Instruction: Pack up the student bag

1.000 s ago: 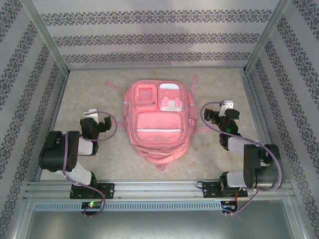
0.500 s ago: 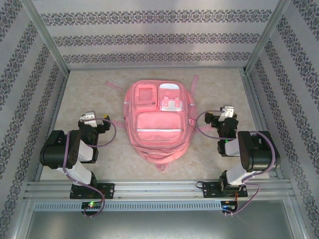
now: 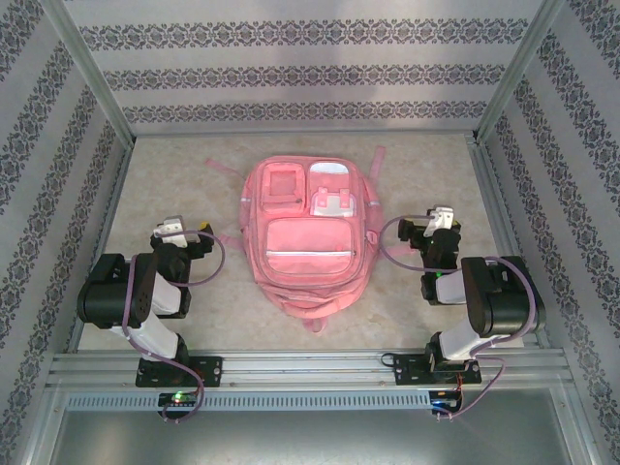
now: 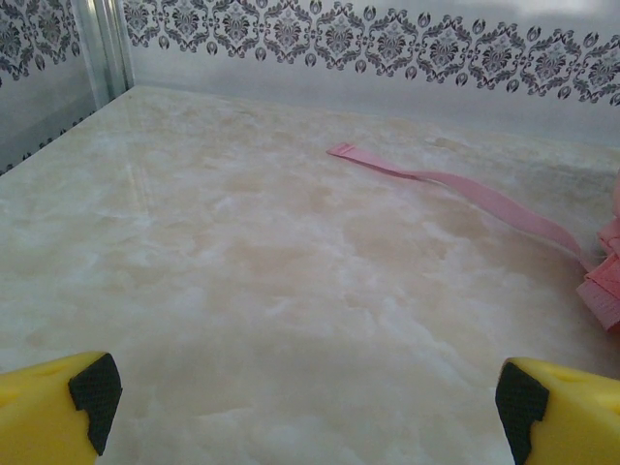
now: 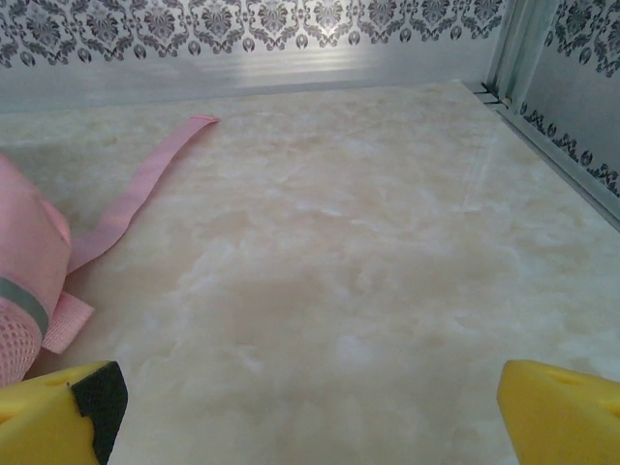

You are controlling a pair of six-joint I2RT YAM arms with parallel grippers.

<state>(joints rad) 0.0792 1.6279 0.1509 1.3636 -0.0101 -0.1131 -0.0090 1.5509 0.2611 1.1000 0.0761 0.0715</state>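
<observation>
The student bag is a large pink backpack lying flat in the middle of the marble-look table, front pockets up and straps spread at its far corners. My left gripper rests low to the bag's left, folded back near its base. In the left wrist view it is open over bare table, with a pink strap ahead on the right. My right gripper sits to the bag's right. It is open with nothing between its yellow fingertips, and the bag's side lies at left.
Patterned walls with aluminium posts enclose the table on three sides. A metal rail carrying both arm bases runs along the near edge. Bare table lies between each gripper and its side wall.
Both arms have moved only slightly since a second ago. The bag has not moved, and both grippers stay open.
</observation>
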